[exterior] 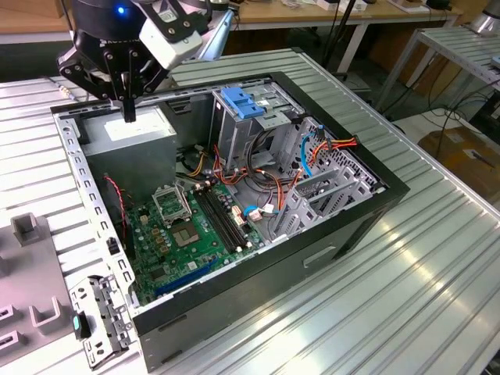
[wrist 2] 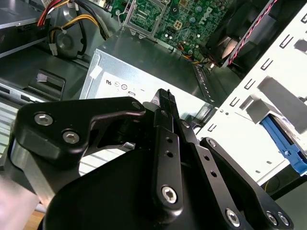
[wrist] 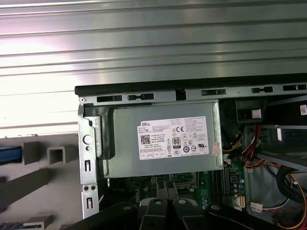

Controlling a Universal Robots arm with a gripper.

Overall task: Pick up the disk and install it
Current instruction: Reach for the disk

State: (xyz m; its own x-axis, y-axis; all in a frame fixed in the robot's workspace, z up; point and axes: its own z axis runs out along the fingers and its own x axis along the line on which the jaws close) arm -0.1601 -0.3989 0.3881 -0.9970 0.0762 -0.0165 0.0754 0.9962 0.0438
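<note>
My gripper [exterior: 127, 112] hangs over the back left corner of the open computer case [exterior: 367, 205], just above the grey power supply [exterior: 133, 134]. Its black fingers [wrist 2: 165, 99] are pressed together with nothing between them. A bright blue strip [wrist 2: 284, 143], which looks like a carrier rail of the disk, lies outside the case wall beside grey fixture blocks. In the first wrist view the blue strip [wrist: 9, 154] is cut off by the picture's edge. More of the disk shows at the right edge of the second wrist view.
Inside the case are a green motherboard [exterior: 191, 226], loose orange and red cables [exterior: 269, 176], and a tall grey drive cage topped by a blue latch [exterior: 242, 101]. A grey fixture [exterior: 27, 228] sits on the ribbed metal table [exterior: 406, 297] at the exterior view's left.
</note>
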